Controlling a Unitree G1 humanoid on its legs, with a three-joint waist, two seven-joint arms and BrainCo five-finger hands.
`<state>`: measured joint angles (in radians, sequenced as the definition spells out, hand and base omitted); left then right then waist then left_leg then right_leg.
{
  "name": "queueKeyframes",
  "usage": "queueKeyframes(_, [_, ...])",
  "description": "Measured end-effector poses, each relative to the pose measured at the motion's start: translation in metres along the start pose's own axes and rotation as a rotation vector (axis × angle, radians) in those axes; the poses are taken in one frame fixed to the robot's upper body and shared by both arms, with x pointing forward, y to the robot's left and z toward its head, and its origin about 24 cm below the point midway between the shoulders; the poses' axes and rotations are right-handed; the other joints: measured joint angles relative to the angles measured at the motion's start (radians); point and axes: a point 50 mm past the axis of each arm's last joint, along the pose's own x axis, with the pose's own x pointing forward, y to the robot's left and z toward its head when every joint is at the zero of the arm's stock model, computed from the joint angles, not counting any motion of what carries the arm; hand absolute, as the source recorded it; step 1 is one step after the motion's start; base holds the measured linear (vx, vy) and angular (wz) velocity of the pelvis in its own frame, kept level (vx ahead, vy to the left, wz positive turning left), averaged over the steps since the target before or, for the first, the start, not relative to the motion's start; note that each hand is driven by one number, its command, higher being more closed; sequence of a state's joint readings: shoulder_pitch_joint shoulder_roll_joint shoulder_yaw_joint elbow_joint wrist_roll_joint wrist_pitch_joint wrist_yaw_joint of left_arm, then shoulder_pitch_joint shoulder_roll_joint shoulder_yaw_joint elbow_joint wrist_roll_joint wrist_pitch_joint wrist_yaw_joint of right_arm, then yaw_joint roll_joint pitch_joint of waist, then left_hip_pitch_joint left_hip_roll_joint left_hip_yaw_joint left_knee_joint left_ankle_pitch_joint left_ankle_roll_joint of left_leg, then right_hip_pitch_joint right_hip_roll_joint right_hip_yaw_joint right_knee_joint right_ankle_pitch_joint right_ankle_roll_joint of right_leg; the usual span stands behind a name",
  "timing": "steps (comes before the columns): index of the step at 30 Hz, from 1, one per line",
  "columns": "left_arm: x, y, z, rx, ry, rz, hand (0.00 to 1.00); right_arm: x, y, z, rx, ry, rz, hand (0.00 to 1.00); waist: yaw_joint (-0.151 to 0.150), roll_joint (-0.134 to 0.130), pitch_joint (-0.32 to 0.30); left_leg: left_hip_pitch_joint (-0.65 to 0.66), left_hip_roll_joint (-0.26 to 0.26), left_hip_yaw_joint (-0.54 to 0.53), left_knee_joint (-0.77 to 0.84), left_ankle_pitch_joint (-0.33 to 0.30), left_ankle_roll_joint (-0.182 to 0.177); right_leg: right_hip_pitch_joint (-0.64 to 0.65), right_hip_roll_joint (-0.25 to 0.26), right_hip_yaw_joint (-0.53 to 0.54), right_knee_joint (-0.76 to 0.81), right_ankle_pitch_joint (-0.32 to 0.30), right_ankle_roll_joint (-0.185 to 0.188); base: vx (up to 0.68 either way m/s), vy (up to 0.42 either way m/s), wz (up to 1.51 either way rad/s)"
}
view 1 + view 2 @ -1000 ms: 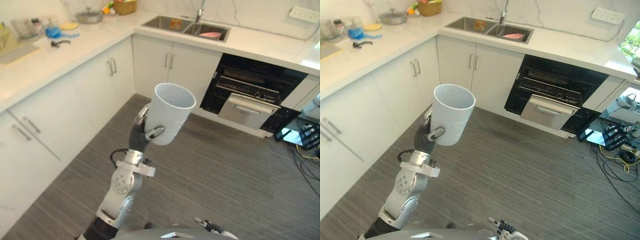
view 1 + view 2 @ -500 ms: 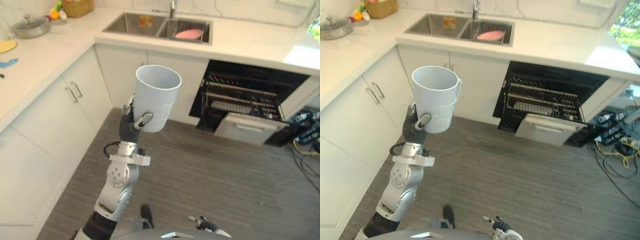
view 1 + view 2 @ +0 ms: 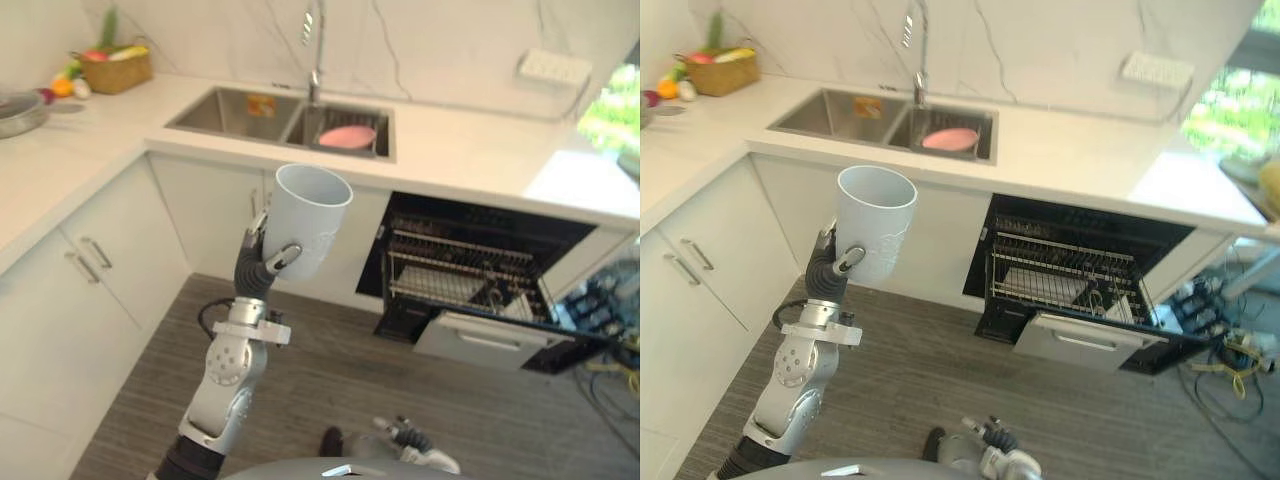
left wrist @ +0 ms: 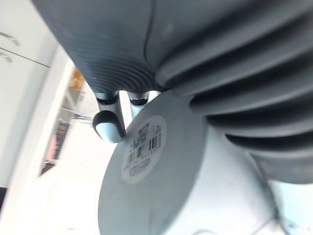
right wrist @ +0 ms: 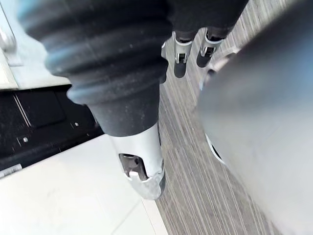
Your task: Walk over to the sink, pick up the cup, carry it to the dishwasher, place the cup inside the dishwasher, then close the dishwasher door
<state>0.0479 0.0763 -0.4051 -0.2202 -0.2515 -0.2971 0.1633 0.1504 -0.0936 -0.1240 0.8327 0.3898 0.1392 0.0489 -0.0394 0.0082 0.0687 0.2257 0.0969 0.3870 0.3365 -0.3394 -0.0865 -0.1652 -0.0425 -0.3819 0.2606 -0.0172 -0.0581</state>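
**Counter** (image 3: 470, 165): white, L-shaped, running from the left edge across the upper half of the frame.

**Cabinets** (image 3: 90, 290): white doors with bar handles, under the counter at left.

**Dishwasher** (image 3: 480, 285): right of centre, under the counter. It is open, with wire racks showing and the front panel down and forward. Well apart from the cup.

**Sink** (image 3: 285, 112): steel, two bowls, upper centre, with a pink dish (image 3: 347, 136) in the right bowl.

**Cup** (image 3: 310, 222): pale, straight-walled and tapering, no handle visible. It is held in the air at frame centre, mouth up and slightly tilted, in front of the cabinet below the sink. The inside looks empty.
- Handling, judged: rigid and light. The smooth wall is likely to slip under a loose hold, and the faint relief on its side adds little grip. It could chip or crack if knocked on the rack wires.
- Best hold, judged: round the lower wall, thumb opposite fingers, as it is held here. This leaves the rim free for setting into the rack.
- The left wrist view shows its labelled base (image 4: 144, 147).

**Left robot hand** (image 3: 258, 262): clamped round the lower wall of the cup, thumb in front and fingers behind.

**Right robot hand** (image 3: 985, 445): low at the bottom edge, idle. Open or closed cannot be told.
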Motion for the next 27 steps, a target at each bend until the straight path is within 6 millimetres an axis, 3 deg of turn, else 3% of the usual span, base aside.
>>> queueKeyframes(1, [0.0, -0.007, 0.0, -0.017, -0.002, -0.019, 1.0, 0.0, -0.001, 0.002, -0.001, -0.007, -0.015, 0.0, 0.004, 0.011, 0.01, -0.126, 0.1, -0.005, 0.324, 0.03, -0.022, 0.055, 0.054, 0.016, -0.071, 0.004, -0.011, 0.31, -0.248, -0.43])
queueKeyframes(4, [-0.001, -0.022, -0.002, -0.041, 0.001, -0.068, 1.0, -0.001, 0.0, 0.009, -0.005, -0.036, -0.027, 0.0, 0.017, 0.034, 0.018, -0.258, 0.252, -0.005, 0.634, 0.054, -0.01, 0.145, 0.136, 0.068, -0.136, -0.016, -0.031, 0.33, -0.192, -0.65])
queueKeyframes(5, [-0.001, -0.024, -0.002, -0.041, 0.003, -0.084, 1.0, 0.0, 0.0, 0.009, -0.002, -0.037, -0.035, 0.0, 0.016, 0.034, 0.019, -0.267, 0.253, -0.007, 0.632, 0.044, -0.006, 0.16, 0.137, 0.081, -0.144, -0.019, -0.035, 0.32, -0.082, -0.9])
queueKeyframes(7, [0.001, -0.025, -0.001, -0.026, -0.007, -0.11, 1.0, 0.002, 0.004, 0.015, -0.006, -0.051, -0.031, 0.0, 0.017, 0.032, 0.021, -0.281, 0.179, -0.015, 0.422, 0.008, -0.009, 0.211, 0.12, 0.174, -0.184, -0.011, -0.034, 0.35, -0.012, -1.01])
queueKeyframes(8, [0.001, -0.025, -0.001, -0.025, -0.009, -0.108, 1.0, 0.002, 0.004, 0.016, -0.011, -0.051, -0.03, 0.0, 0.016, 0.032, 0.021, -0.282, 0.166, -0.02, 0.385, 0.007, -0.01, 0.215, 0.117, 0.184, -0.186, -0.01, -0.033, 0.3, 0.059, -0.93])
queueKeyframes(9, [0.003, -0.024, 0.001, -0.024, -0.016, -0.107, 1.0, 0.003, 0.007, 0.016, -0.031, -0.049, -0.021, 0.0, 0.017, 0.031, 0.021, -0.282, 0.104, -0.057, 0.227, 0.009, -0.007, 0.226, 0.1, 0.22, -0.2, -0.007, -0.023, 0.2, 0.106, -0.71])
queueKeyframes(10, [0.004, -0.023, 0.001, -0.03, -0.02, -0.107, 1.0, 0.003, 0.008, 0.018, -0.037, -0.053, -0.019, 0.0, 0.017, 0.03, 0.022, -0.283, 0.036, -0.128, 0.057, 0.037, 0.006, 0.233, 0.084, 0.252, -0.213, -0.006, -0.007, 0.29, 0.186, -0.75])
queueKeyframes(11, [0.004, -0.023, 0.001, -0.037, -0.019, -0.107, 1.0, 0.003, 0.009, 0.018, -0.037, -0.056, -0.02, 0.0, 0.017, 0.03, 0.022, -0.29, 0.006, -0.175, -0.017, 0.064, 0.01, 0.233, 0.076, 0.269, -0.218, -0.006, 0.002, 0.21, 0.183, -0.75])
queueKeyframes(13, [0.004, -0.023, 0.001, -0.05, -0.011, -0.117, 1.0, 0.004, 0.013, 0.021, -0.059, -0.081, -0.023, 0.0, 0.037, 0.033, 0.022, -0.322, -0.071, -0.382, -0.137, 0.192, 0.017, 0.231, 0.067, 0.351, -0.223, -0.018, 0.034, 0.19, 0.194, -0.9])
queueKeyframes(14, [0.003, -0.024, 0.0, -0.056, -0.005, -0.12, 1.0, 0.003, 0.014, 0.021, -0.069, -0.088, -0.018, 0.0, 0.042, 0.036, 0.021, -0.321, -0.075, -0.411, -0.141, 0.224, 0.018, 0.231, 0.069, 0.375, -0.22, -0.024, 0.044, 0.24, 0.272, -0.98])
queueKeyframes(15, [0.001, -0.024, -0.001, -0.053, 0.003, -0.133, 1.0, 0.003, 0.017, 0.022, -0.07, -0.102, -0.022, 0.0, 0.045, 0.034, 0.018, -0.303, -0.082, -0.4, -0.142, 0.256, 0.067, 0.235, 0.071, 0.42, -0.21, -0.038, 0.063, 0.22, 0.275, -0.88])
queueKeyframes(19, [0.002, -0.026, 0.01, -0.065, -0.041, -0.192, 1.0, -0.002, 0.046, 0.023, -0.044, -0.178, 0.01, 0.0, 0.037, -0.024, 0.008, -0.275, -0.105, -0.274, -0.123, 0.211, 0.112, 0.215, 0.026, 0.514, -0.201, -0.058, 0.103, 0.17, 0.249, -0.76])
queueKeyframes(22, [0.002, -0.033, 0.016, -0.081, -0.068, -0.243, 1.0, -0.008, 0.051, 0.028, -0.001, -0.248, 0.005, 0.0, 0.023, -0.024, 0.008, -0.245, -0.124, -0.244, -0.131, 0.183, 0.138, 0.207, 0.006, 0.518, -0.152, -0.087, 0.128, 0.08, 0.17, -0.35])
queueKeyframes(24, [0.0, -0.041, 0.015, -0.102, -0.058, -0.284, 1.0, -0.015, 0.054, 0.037, 0.037, -0.321, 0.002, 0.0, 0.008, -0.017, 0.004, -0.208, -0.133, -0.217, -0.149, 0.155, 0.15, 0.129, 0.004, 0.498, 0.047, -0.148, 0.134, 0.06, 0.13, -0.4])
queueKeyframes(25, [0.0, -0.043, 0.014, -0.104, -0.055, -0.296, 1.0, -0.016, 0.055, 0.043, 0.047, -0.351, -0.006, 0.0, 0.002, -0.015, 0.005, -0.189, -0.133, -0.19, -0.152, 0.143, 0.157, 0.047, 0.002, 0.459, 0.225, -0.165, 0.127, 0.05, 0.113, -0.54])
queueKeyframes(27, [-0.001, -0.04, 0.013, -0.093, -0.051, -0.293, 1.0, -0.021, 0.051, 0.047, 0.068, -0.389, -0.018, 0.0, -0.003, -0.025, 0.012, -0.145, -0.138, -0.129, -0.155, 0.131, 0.171, -0.074, -0.037, 0.386, 0.496, -0.161, 0.101, 0.05, 0.065, -0.72])
